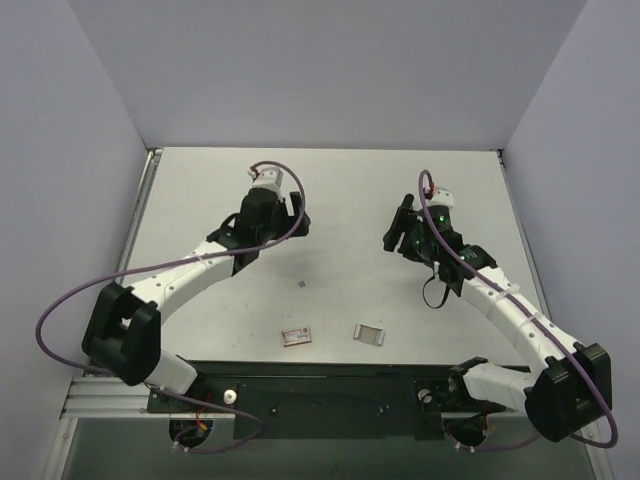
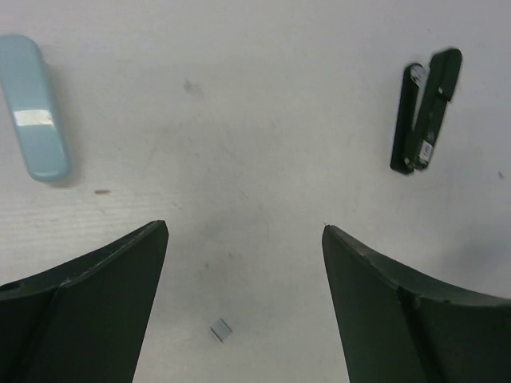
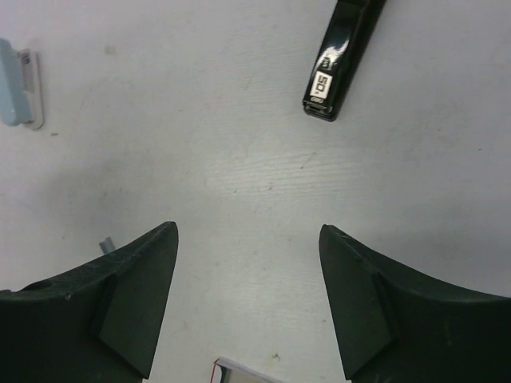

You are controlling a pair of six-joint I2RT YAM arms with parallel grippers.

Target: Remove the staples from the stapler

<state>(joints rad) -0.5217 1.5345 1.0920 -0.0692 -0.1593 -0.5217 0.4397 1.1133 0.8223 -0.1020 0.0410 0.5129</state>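
Observation:
A black stapler lies hinged open on the white table, beyond and to the right of my left gripper. It also shows in the right wrist view, ahead of my right gripper. One tiny silvery staple strip lies on the table between and below the left fingers. It shows too in the top view and left of the right gripper. Both grippers are open, empty and held above the table.
A light blue stapler-like object lies to the left, its edge visible in the right wrist view. A small red-and-white box and its grey inner tray lie near the table's front edge. The tray's corner shows at the bottom of the right wrist view.

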